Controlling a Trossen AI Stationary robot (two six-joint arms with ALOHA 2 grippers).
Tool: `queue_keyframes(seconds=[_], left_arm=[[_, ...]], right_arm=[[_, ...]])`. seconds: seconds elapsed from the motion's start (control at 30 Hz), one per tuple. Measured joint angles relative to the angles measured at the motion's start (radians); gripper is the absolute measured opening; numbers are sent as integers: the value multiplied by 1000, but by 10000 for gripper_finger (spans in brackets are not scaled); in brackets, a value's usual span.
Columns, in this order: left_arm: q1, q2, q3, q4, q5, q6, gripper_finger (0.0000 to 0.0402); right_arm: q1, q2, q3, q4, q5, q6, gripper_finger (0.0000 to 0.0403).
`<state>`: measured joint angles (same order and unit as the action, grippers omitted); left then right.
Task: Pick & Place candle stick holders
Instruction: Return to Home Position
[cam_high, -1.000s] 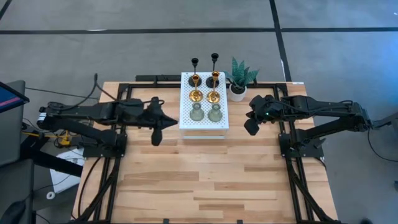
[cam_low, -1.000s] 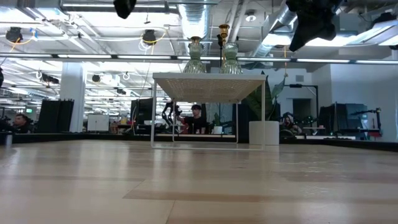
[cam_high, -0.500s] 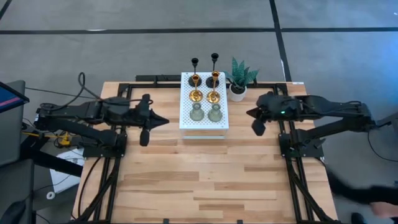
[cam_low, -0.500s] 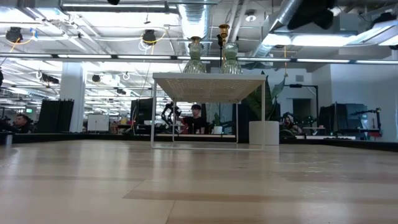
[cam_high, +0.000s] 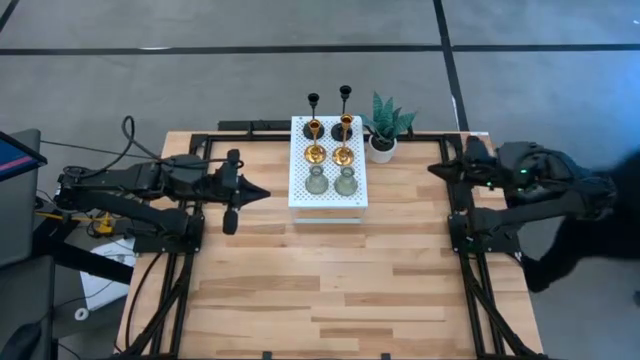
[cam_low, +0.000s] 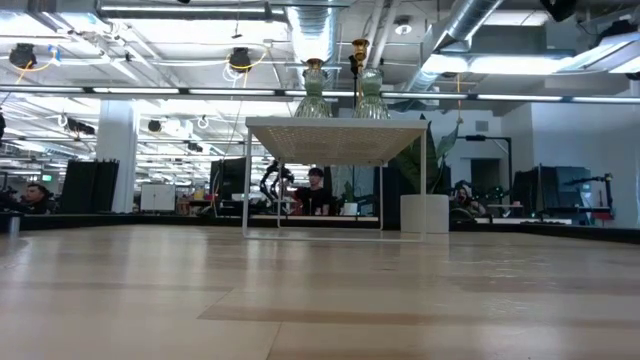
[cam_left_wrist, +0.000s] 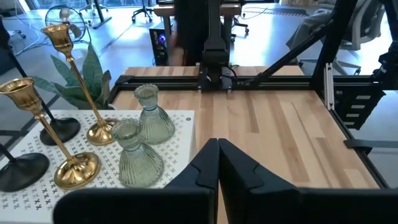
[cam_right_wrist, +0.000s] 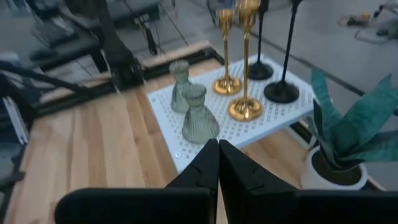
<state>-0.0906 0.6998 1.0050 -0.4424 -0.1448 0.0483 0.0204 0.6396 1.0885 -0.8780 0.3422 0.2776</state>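
Six candle stick holders stand upright on their bases on a white perforated stand (cam_high: 328, 200) at the table's far middle. Two slim black ones (cam_high: 345, 95) are at the back, two gold ones (cam_high: 315, 152) in the middle, and two pale-green glass ones (cam_high: 346, 183) in front. My left gripper (cam_high: 263, 195) is shut to the left of the stand, its fingertips (cam_left_wrist: 217, 144) clear of it. My right gripper (cam_high: 433, 170) is shut near the table's right edge, its tip (cam_right_wrist: 217, 144) aimed toward the stand and holding nothing. Only my right gripper's tip shows in the low view, at the top edge.
A small green plant in a white pot (cam_high: 384, 128) stands just right of the stand. Black frame rails (cam_high: 460, 230) run along both table sides. A dark blurred figure (cam_high: 590, 235) is beside the table's right edge. Bare wood (cam_high: 330, 280) lies in front of the stand.
My right gripper has drawn back toward the table's right edge and risen, nearly leaving the low view, still shut. My left gripper has pulled a little toward the left edge and rolled about its axis, still shut. The holders have not moved.
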Motion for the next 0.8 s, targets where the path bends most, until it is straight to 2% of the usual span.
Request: queue_keyframes(seconds=[0.43, 0.8], left_arm=[[0, -105, 0, -10, 0, 1, 4], [0, -255, -16, -56, 1, 0, 6]], right_arm=[[0, -267, -172, 40, 0, 35, 0], [-1, -475, -268, 103, 5, 37, 0]])
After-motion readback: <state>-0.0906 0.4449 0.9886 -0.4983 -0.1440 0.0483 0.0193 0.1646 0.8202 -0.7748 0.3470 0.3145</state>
